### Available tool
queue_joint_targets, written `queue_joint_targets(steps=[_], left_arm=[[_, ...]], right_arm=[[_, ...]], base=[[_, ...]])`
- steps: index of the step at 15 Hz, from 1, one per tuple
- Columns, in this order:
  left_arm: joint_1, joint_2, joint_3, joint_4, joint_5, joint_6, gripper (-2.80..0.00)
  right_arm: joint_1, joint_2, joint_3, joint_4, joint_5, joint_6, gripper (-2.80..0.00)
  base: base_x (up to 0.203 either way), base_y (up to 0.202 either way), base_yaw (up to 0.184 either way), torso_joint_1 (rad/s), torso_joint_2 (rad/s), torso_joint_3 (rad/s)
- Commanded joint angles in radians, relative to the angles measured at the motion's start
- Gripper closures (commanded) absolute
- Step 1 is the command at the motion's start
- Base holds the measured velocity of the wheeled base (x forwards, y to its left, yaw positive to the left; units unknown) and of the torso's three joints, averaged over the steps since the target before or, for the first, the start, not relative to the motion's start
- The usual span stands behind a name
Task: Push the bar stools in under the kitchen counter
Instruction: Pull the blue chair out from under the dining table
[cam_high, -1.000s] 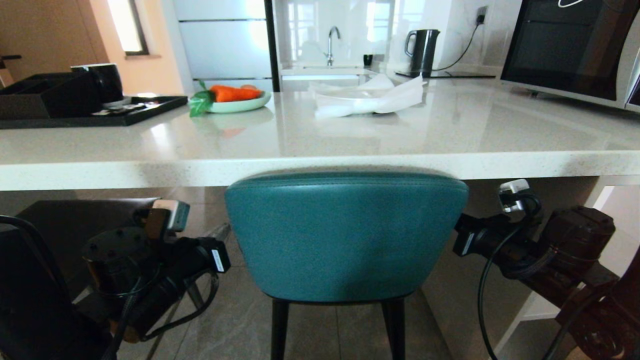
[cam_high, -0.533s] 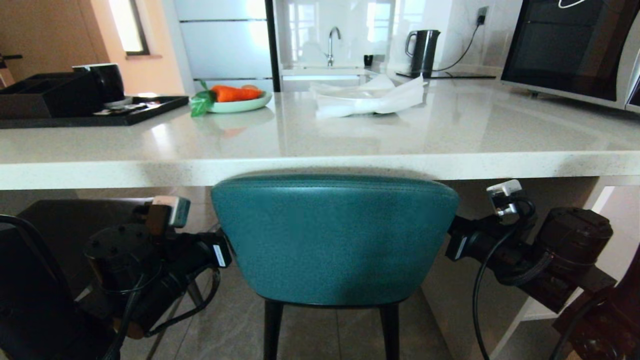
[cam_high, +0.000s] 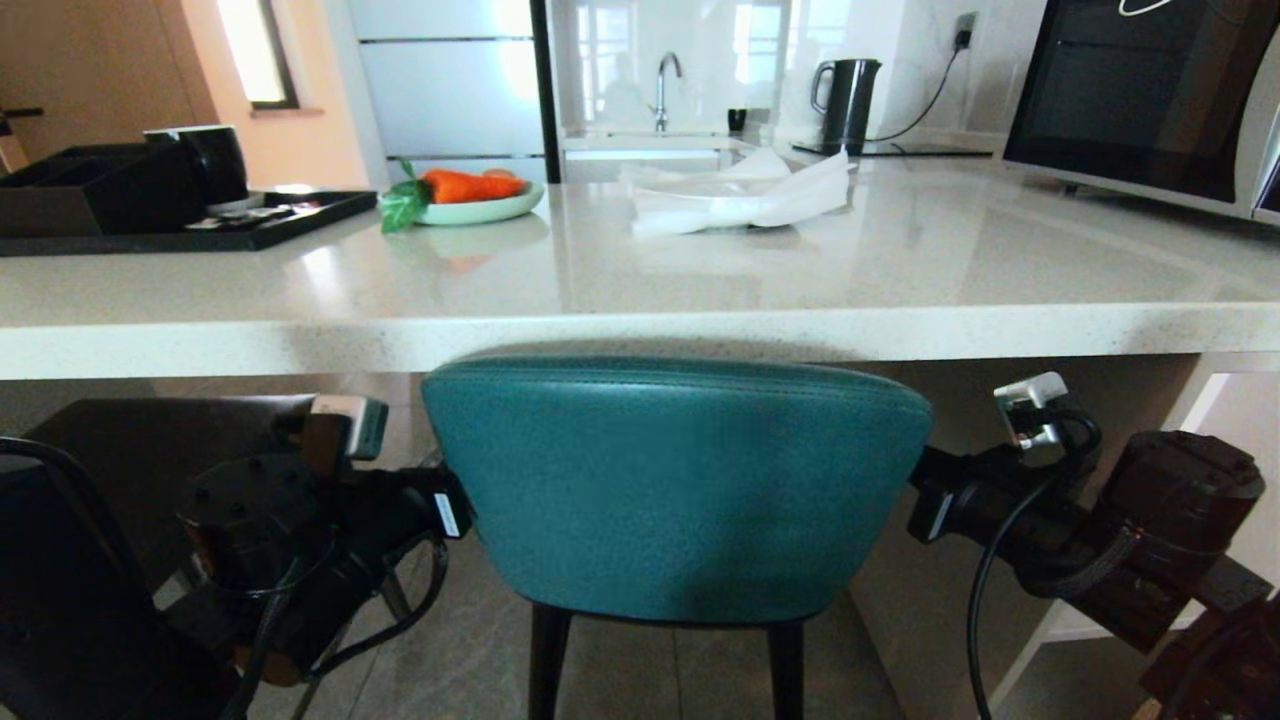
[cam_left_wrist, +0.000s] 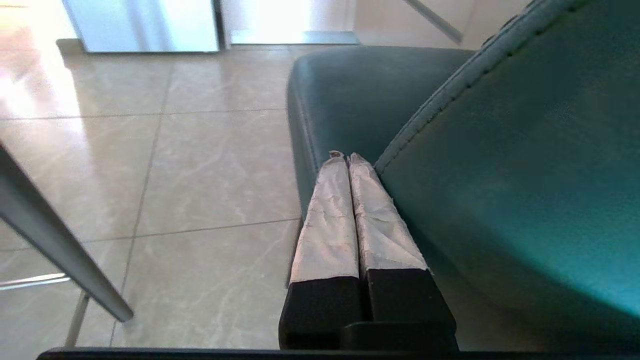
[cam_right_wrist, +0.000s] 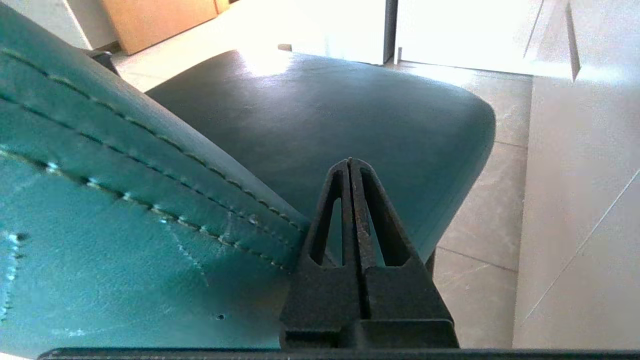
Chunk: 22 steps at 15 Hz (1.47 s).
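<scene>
The teal bar stool (cam_high: 675, 490) stands right in front of me, its curved back just below the thick edge of the white kitchen counter (cam_high: 640, 340). My left arm (cam_high: 400, 510) reaches to the back's left side and my right arm (cam_high: 1000, 495) to its right side. The left gripper (cam_left_wrist: 345, 156) is shut with nothing in it, its taped fingers lying along the backrest's outer face beside the seat. Shut and empty as well, the right gripper (cam_right_wrist: 349, 161) rests against the backrest's other end, over the seat (cam_right_wrist: 350, 115). The dark stool (cam_high: 150, 440) sits under the counter to the left.
A slanted chrome leg (cam_left_wrist: 60, 250) of the dark stool is close to my left gripper. The counter's white end panel (cam_right_wrist: 585, 200) stands close beside the right gripper. On the counter are a black tray (cam_high: 200, 225), a carrot plate (cam_high: 470, 200), white paper (cam_high: 740, 195) and a microwave (cam_high: 1140, 100).
The teal stool's back has shifted a little to the left and lower in the head view. Both arms have stayed at its sides, the right arm dropping slightly.
</scene>
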Motion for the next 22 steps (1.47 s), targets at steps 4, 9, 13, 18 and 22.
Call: queue_joint_targets(steps=[4,9,13,18,22], left_arm=[[-0.044,-0.053,0.059,-0.004,0.015,-0.005,0.0],[-0.166,-0.159,0.104,-0.004,-0.047,-0.002,0.0],[-0.173,-0.178,0.13,-0.004,-0.053,0.001,0.0],[-0.095,-0.154,0.118,-0.004,-0.048,-0.002,0.0],[-0.026,-0.125,0.121,-0.004,-0.053,-0.002,0.0]], right_arm=[[-0.004,0.012,0.0,-0.004,-0.022,0.0,0.0],[-0.006,0.016,0.0,-0.004,-0.026,0.0,0.0],[-0.006,0.021,-0.001,-0.004,-0.037,0.002,0.0],[0.007,-0.01,0.017,-0.004,-0.058,0.0,0.0],[0.05,-0.031,0.046,-0.004,-0.081,0.001,0.0]], base=[[0.0,0.0,0.0,0.0,0.0,0.0],[0.0,0.0,0.0,0.0,0.0,0.0],[0.0,0.0,0.0,0.0,0.0,0.0],[0.0,0.0,0.0,0.0,0.0,0.0],[0.0,0.0,0.0,0.0,0.0,0.0]])
